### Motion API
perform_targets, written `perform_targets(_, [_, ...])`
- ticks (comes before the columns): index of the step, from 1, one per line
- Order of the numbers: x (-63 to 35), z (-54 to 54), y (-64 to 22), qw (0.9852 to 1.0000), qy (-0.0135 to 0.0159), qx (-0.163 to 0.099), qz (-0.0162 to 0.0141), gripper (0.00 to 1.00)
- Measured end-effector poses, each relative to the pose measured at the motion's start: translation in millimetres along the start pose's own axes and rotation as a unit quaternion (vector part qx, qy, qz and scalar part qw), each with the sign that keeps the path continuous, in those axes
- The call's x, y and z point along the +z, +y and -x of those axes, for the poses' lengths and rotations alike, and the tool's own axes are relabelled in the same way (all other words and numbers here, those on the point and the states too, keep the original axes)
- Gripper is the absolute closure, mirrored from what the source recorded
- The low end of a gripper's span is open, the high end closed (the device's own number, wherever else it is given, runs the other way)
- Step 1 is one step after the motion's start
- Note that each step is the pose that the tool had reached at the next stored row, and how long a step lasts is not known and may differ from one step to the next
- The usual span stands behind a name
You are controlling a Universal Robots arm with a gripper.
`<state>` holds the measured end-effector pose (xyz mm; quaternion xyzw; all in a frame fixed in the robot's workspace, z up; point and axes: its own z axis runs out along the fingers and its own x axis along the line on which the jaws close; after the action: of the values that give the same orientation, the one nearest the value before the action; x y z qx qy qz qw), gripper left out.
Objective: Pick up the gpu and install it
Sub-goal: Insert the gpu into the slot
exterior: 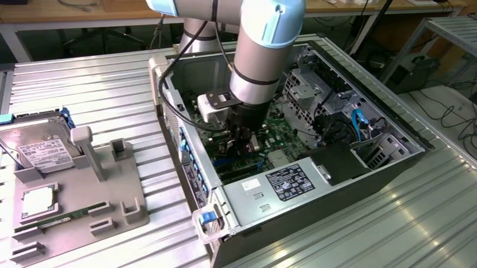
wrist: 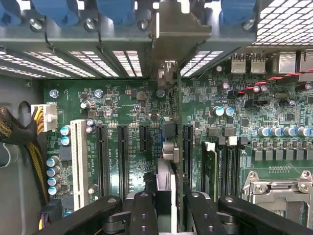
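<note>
My gripper point(exterior: 244, 146) is down inside the open computer case point(exterior: 402, 162), shut on the gpu point(exterior: 251, 142). In the wrist view the gpu point(wrist: 167, 149) shows edge-on, a thin upright card running from between the black fingers point(wrist: 143, 210) to its metal bracket point(wrist: 168, 34) at the case's rear slot openings. It stands over the green motherboard point(wrist: 127, 105), in line with the black expansion slots point(wrist: 145, 137). I cannot tell whether its lower edge is seated in a slot. The gripper point(wrist: 168, 198) holds the card at its near end.
Outside the case, a grey fixture point(exterior: 111, 190) carries a silver hard drive point(exterior: 44, 148), a processor point(exterior: 37, 201) and a green memory stick point(exterior: 60, 220). The power supply point(exterior: 287, 184) and drive cage point(exterior: 313, 89) crowd the case. Yellow-black cables point(wrist: 34, 152) lie beside the slots.
</note>
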<state>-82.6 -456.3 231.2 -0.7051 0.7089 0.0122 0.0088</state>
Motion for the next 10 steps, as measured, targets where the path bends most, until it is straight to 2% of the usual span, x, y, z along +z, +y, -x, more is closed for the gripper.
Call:
perform_targets(2, [-6.6,-0.1,0.2,1.0,0.0014,0.0,0.0007,0.72])
perform_targets(10, [-6.6,-1.2,0.1,1.0,0.0015,0.0,0.0008,0.72])
